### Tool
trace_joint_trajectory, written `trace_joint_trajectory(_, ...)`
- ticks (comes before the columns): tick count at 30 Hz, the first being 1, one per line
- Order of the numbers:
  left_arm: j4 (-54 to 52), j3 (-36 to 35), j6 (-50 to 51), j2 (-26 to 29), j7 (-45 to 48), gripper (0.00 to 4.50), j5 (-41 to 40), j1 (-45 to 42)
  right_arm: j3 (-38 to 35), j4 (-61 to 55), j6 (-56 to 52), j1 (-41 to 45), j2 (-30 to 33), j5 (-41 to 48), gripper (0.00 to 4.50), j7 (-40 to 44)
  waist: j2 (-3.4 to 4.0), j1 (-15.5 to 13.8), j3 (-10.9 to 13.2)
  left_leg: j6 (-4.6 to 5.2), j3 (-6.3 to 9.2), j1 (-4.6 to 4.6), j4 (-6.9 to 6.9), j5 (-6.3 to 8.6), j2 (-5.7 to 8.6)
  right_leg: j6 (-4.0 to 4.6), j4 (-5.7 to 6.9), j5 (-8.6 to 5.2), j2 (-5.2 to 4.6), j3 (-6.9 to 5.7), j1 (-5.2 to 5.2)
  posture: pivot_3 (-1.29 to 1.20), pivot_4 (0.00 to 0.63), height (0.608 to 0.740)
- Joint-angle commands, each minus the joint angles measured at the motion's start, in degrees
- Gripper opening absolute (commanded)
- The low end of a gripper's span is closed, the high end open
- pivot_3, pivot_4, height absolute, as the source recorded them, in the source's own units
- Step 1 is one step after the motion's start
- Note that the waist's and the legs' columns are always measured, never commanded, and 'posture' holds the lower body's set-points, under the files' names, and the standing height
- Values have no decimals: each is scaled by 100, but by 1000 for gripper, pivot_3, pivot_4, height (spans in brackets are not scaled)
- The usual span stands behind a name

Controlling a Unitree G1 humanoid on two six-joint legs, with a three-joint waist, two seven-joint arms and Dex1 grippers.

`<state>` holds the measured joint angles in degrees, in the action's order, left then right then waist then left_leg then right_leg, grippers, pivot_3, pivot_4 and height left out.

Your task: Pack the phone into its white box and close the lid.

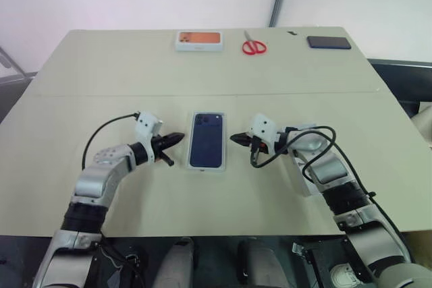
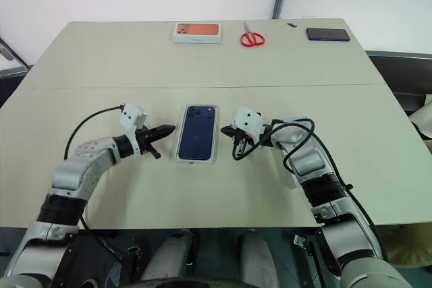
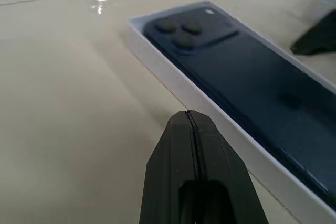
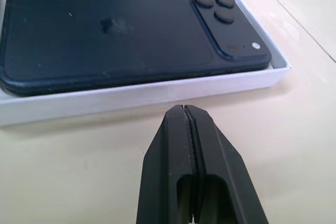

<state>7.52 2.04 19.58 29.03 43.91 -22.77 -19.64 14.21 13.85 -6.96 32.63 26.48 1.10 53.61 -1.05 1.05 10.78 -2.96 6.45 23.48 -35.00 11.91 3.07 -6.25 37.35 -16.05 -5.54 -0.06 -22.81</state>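
While the wide beige desk is carrying everything, the white box is lying near its middle with its long sides running away from the robot, and the phone is resting inside it, back up, with its camera cluster at the far end. No lid is sitting on the box. The left claw is hovering just beside the box's left wall, pointing toward it, its 2 black fingers pressed together on nothing. The right claw is facing it from just beside the box's right wall, its fingers likewise clenched and empty, so the 2 claws are flanking the box from opposite sides without visibly touching it. Along the far edge of the desk, well apart from the box, 3 smaller things are lying in a row: a white box with an orange picture at the left, red-handled scissors in the middle, and a black phone at the right.
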Motion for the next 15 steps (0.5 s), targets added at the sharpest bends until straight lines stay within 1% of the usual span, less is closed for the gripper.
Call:
trace_joint_trajectory(1, 411, -60, -1263, -12, 210, 16, 466, 34, -72, -70, 124, 109, -9, 16, 12, -18, 0, -23, 0, 0, 3, 0, -1, 0, 0, 0, 0, 0, 0, -2, 1, 0, 150, 740)
trace_joint_trajectory(4, 774, 68, -1665, -160, 297, 16, 685, -14, -44, -82, 139, 68, -13, -28, 12, -33, 0, -34, 0, 1, 1, 0, -5, 0, 3, 0, -2, 0, -2, -2, 5, 0, 150, 740)
trace_joint_trajectory(7, 801, 257, -1447, -390, 527, 16, 659, -104, -13, -119, 111, 57, -63, -36, 12, -52, 0, -55, 0, 3, 4, 0, -7, 1, 6, -1, -4, 0, -6, -3, 11, 0, 150, 740)
trace_joint_trajectory(10, 827, 437, -1325, -478, 792, 16, 732, -232, 32, -118, 120, 65, -61, -75, 12, -38, 1, -43, 0, 4, 5, 0, -10, 1, 8, -1, -4, 1, -6, -5, 13, 0, 150, 740)
trace_joint_trajectory(15, 536, 427, -647, -673, 1007, 16, 440, -513, 0, -273, 83, -42, 94, -11, 12, 150, 1, -38, 0, 4, 5, 0, -11, 1, 9, -2, -1, 0, -3, -10, 14, 0, 150, 740)
